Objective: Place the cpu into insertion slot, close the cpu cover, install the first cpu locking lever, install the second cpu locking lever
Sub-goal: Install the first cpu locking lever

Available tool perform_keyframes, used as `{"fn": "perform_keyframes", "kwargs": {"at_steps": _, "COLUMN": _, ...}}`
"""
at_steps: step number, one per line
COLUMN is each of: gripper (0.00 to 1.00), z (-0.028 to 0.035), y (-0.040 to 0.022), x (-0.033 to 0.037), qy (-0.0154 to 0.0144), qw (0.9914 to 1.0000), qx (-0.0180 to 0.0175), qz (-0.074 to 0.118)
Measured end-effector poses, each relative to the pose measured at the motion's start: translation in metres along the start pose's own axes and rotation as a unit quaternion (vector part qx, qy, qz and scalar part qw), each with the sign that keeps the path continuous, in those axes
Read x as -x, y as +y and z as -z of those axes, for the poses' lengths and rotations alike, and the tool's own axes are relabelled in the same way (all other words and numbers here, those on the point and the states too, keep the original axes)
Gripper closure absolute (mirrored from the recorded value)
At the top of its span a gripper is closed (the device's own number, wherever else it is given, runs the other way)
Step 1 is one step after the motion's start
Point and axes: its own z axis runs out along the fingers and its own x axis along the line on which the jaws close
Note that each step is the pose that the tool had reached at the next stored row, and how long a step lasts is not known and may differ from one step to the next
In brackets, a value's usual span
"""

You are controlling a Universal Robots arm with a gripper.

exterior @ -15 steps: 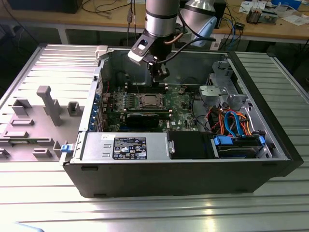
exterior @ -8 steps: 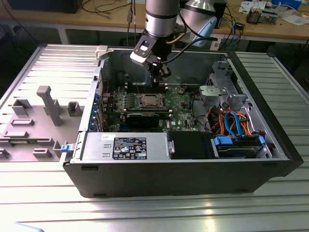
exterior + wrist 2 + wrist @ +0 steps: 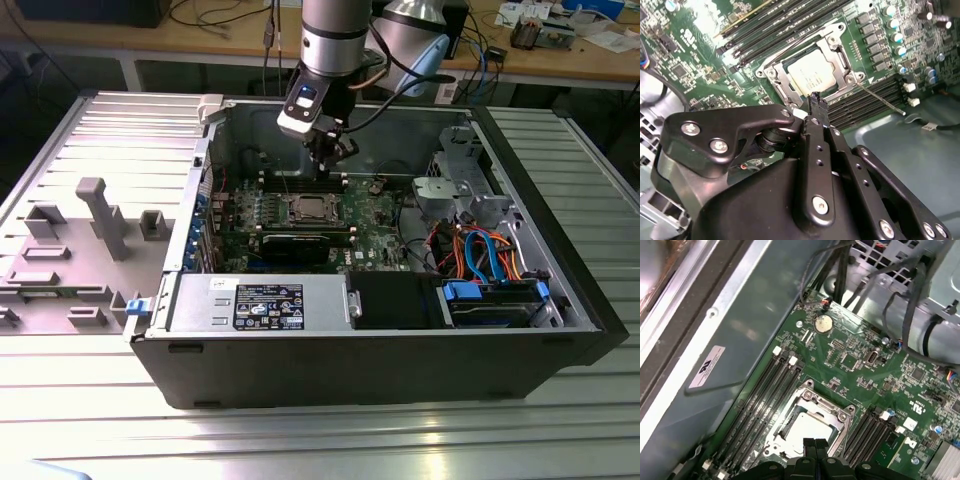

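- Step in hand, by judgement: the locking-lever stage. The cpu [image 3: 812,75] is already lying flat in the insertion slot [image 3: 786,426], and the cpu cover [image 3: 841,59] is framing it, apparently folded down.
- First locking lever [image 3: 880,98]: a thin wire rod that is sticking out free from a corner of the socket and crossing the memory slots [image 3: 790,25]. It is reading as unlatched.
- Second locking lever [image 3: 800,40]: a wire that is running along the far edge of the cover. Whether it is hooked cannot be told.
- Gripper [image 3: 816,97]: the fingers are pressing together tip to tip and carrying nothing.
- What the lever work is calling for, by judgement: a narrow closed tip bearing on a slim, springy wire, then a push down and sideways under its catch. The wire is likely to slip off the tip.
- Position of the cpu: in both wrist views it is sitting just beyond the fingertips, close to them but apart. The tips are hanging over the near edge of the socket, not over the chip's metal top.
- In the exterior view the gripper [image 3: 330,150] is hovering inside the open computer case [image 3: 400,360], above the green motherboard [image 3: 375,215]. The socket is lying near it, toward the exterior view's front.
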Motion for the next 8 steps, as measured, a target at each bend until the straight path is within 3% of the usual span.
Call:
{"fn": "perform_keyframes", "kwargs": {"at_steps": 1, "gripper": 0.89, "z": -0.0001, "y": 0.0, "x": -0.0001, "qy": -0.0004, "qw": 0.99999, "qx": 0.0007, "qz": 0.004}}
{"fn": "perform_keyframes", "kwargs": {"at_steps": 5, "gripper": 0.89, "z": -0.0006, "y": 0.0, "x": 0.0, "qy": -0.006, "qw": 0.99991, "qx": 0.0092, "qz": 0.007}}
{"fn": "perform_keyframes", "kwargs": {"at_steps": 8, "gripper": 0.89, "z": -0.0008, "y": 0.0001, "x": 0.0, "qy": -0.0062, "qw": 0.99974, "qx": 0.0097, "qz": 0.02}}
